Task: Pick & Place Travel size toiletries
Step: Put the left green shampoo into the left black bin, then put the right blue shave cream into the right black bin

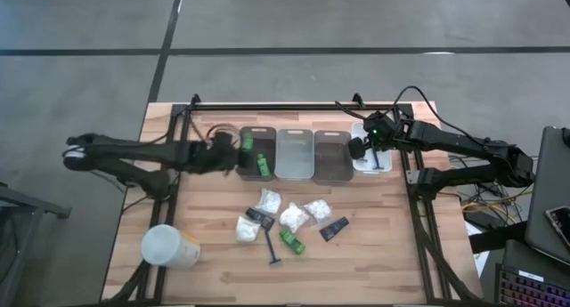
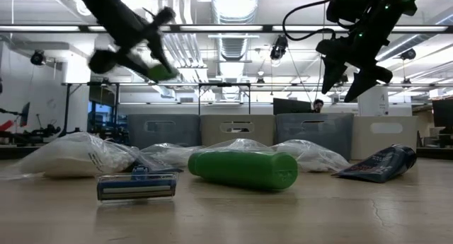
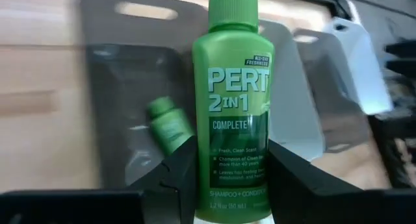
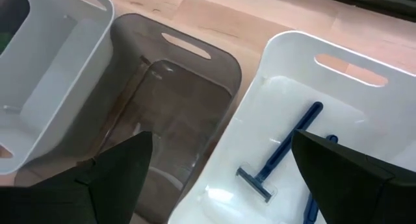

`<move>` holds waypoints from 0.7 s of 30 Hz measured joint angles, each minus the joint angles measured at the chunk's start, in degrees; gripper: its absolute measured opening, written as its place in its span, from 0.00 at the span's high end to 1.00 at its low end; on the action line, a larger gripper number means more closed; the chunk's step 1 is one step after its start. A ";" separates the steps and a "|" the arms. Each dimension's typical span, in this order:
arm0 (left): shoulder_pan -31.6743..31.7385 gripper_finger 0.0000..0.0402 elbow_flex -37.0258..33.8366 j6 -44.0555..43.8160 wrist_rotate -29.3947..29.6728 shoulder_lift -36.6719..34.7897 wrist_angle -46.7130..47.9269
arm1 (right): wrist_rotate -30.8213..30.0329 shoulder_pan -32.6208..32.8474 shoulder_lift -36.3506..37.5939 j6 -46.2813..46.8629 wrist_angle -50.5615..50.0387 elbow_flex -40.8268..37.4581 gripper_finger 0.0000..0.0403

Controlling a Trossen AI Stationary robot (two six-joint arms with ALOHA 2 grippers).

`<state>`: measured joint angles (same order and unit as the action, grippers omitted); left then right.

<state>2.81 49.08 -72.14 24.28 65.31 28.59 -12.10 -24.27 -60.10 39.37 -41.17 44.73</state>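
Observation:
My left gripper (image 1: 237,148) is shut on a bright green bottle (image 3: 234,100) above the leftmost dark bin (image 1: 256,142). A second green bottle (image 3: 167,124) lies on that bin's floor. My right gripper (image 4: 224,185) hangs open over the white bin (image 4: 364,100) at the row's right end, where a blue razor (image 4: 281,154) lies flat. On the table in front of the bins lie white packets (image 1: 294,215), two black tubes (image 1: 334,228), a dark razor (image 1: 272,249) and another green bottle (image 2: 244,170). My left gripper pinches the bottle's lower body (image 3: 231,178), near its base, between the two fingers (image 3: 174,175). The fingers lie along the bottle and its cap (image 3: 234,8) points away from them. The bottle is lifted clear over the leftmost bin and tilts in the low view (image 2: 159,71).
Four bins stand side by side near the far edge: dark, clear (image 1: 295,154), dark (image 1: 332,156), white. A large white cylinder with a yellowish base (image 1: 169,247) lies near the table's left near corner. A black frame rail (image 1: 267,107) runs behind the bins.

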 joint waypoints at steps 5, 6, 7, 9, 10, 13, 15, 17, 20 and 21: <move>6.91 0.66 -0.26 6.76 -3.78 5.79 -2.13 | 0.46 0.02 0.00 0.73 -0.53 0.00 0.10; 7.50 0.65 -0.27 7.38 -4.31 6.81 -1.38 | 0.62 0.02 0.00 0.76 -0.63 0.00 0.10; 7.89 0.65 -0.30 7.66 -5.27 7.77 -0.73 | 0.86 0.02 0.00 0.77 -0.71 0.00 0.10; 8.18 0.63 -0.43 7.70 -6.64 9.55 0.01 | 1.54 0.02 0.00 0.79 -1.19 0.00 0.10; 8.18 0.61 -0.46 7.58 -6.68 10.38 -0.12 | 1.56 0.02 0.00 0.79 -1.54 0.00 0.10; 8.18 0.55 -0.40 4.86 -6.41 12.51 -2.47 | 1.55 0.02 0.00 0.91 -2.06 -0.06 0.10; 8.18 0.49 -0.15 4.26 -6.28 13.43 -4.22 | 1.53 0.02 0.00 1.40 -2.09 -0.17 0.10; 8.18 0.43 0.16 4.55 -6.26 13.85 -4.65 | 1.52 0.02 0.00 1.44 -1.96 -0.17 0.10; 8.18 0.35 0.28 4.59 -6.38 13.82 -4.49 | 1.46 0.02 0.00 1.51 -1.95 -0.17 0.10; 8.14 0.33 0.28 4.59 -6.48 13.65 -4.38 | 1.44 0.02 0.00 1.51 -1.95 -0.17 0.10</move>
<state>10.95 49.36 -67.55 17.80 78.96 24.21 -10.66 -24.25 -60.10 40.88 -43.11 44.56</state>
